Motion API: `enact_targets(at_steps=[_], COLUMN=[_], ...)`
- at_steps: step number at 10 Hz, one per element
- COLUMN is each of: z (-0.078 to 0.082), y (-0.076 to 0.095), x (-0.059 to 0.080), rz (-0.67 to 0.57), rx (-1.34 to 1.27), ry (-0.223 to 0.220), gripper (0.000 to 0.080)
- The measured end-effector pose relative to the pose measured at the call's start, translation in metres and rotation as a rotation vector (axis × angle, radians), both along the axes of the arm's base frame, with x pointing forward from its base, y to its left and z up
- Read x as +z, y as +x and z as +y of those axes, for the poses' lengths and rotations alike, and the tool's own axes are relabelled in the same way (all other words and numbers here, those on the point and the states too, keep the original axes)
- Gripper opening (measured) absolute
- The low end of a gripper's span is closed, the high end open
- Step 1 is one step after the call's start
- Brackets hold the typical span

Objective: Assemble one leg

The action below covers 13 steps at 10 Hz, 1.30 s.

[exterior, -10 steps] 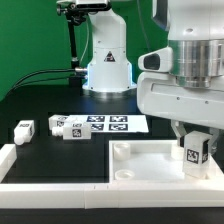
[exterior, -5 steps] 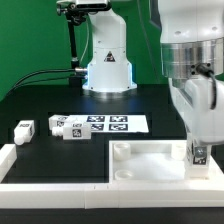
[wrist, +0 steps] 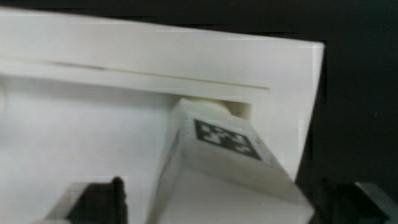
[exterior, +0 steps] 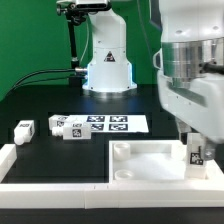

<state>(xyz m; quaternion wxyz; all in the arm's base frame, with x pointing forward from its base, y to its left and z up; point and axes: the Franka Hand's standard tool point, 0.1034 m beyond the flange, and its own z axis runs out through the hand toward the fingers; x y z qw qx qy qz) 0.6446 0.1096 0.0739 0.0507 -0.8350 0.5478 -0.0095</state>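
A: Largest first. White arm fills the exterior view's right; below it the big white panel point(exterior: 150, 160) lies flat on the black table point(exterior: 40, 100).

B: Gripper?

A: Gripper point(exterior: 195, 150) hangs over the panel's corner on the exterior view's right. In the wrist view its 2 fingertips point(wrist: 103, 200) stand on either side of the leg point(wrist: 222, 165), with dark gaps between; the gripper is open around the leg, but I cannot tell whether it is about to grasp or is letting go.

B: Leg position?

A: Leg point(exterior: 196, 155) upright at that corner of the panel, directly under the gripper, 1 tag facing the camera.

B: Smaller items?

A: Marker board point(exterior: 110, 124) behind the panel. 3 more blocks: 2 point(exterior: 66, 127) at the board's end on the exterior view's left, 1 point(exterior: 23, 130) further that way, apart.
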Motion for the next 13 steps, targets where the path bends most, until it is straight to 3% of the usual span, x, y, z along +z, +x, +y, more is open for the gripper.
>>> enact_targets(at_steps=[2,6,8,9,11,12,13], z=[0.01,0.006,0.0,0.0,0.0,0.0,-0.001], y=[-0.002,-0.002,0.002,0.003,0.002,0.002,0.002], x=[0.001,0.0,-0.002,-0.002,-0.003,-0.003,-0.003], rz=[-0.019,-0.038,-0.058,-0.06,-0.055,-0.05,-0.044], rx=[0.237,0.526,0.994,0.967,0.894,0.821,0.744], ry=[-0.022,-0.047,-0.087,-0.085,-0.08,-0.075,-0.07], gripper=[0.0636,0.0649,0.0649,0.0649,0.0389,0.0389,0.0284])
